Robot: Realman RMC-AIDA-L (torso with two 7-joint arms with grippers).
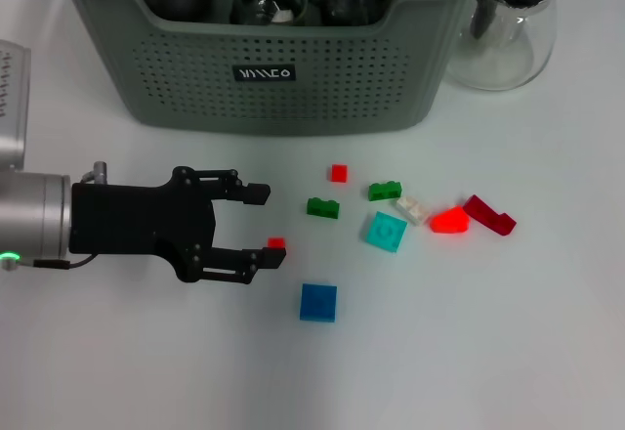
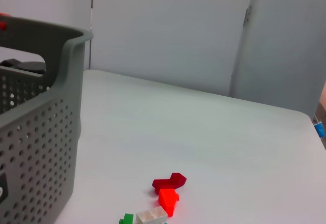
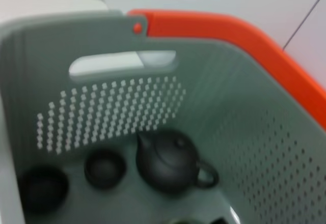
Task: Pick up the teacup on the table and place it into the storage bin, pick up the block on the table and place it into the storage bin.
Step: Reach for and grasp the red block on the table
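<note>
A: Where is the left end effector [image 1: 266, 225]?
B: Low over the white surface [image 1: 508, 352], reaching in from the robot's left. Its black fingers [image 1: 256, 193] are spread apart, nothing gripped. A small red block [image 1: 276, 242] sits right at the tip of the nearer finger (touching or just beside, I cannot tell).

A: And around it?
B: A blue block [image 1: 318, 302] lies near that finger, on the side toward the robot. Farther to the robot's right come a dark green block [image 1: 323, 207], another small red block [image 1: 339, 172], a second green block [image 1: 385, 191], a teal block [image 1: 386, 231], a white block [image 1: 411, 208], a bright orange-red piece [image 1: 449, 220] and a dark red piece [image 1: 489, 215], the last three close together.

A: The storage bin?
B: The storage bin [image 1: 195, 68] stands at the far side of the surface, grey-green and perforated. Its black label [image 1: 264, 73] has white lettering I cannot read for certain. Dark round vessels show inside it; the right wrist view looks down on a dark teapot [image 3: 170, 161] and two dark teacups [image 3: 104, 167] on its floor. A clear glass pitcher [image 1: 513, 29] stands beside the bin, to the robot's right.

A: The right end effector?
B: It does not show.
</note>
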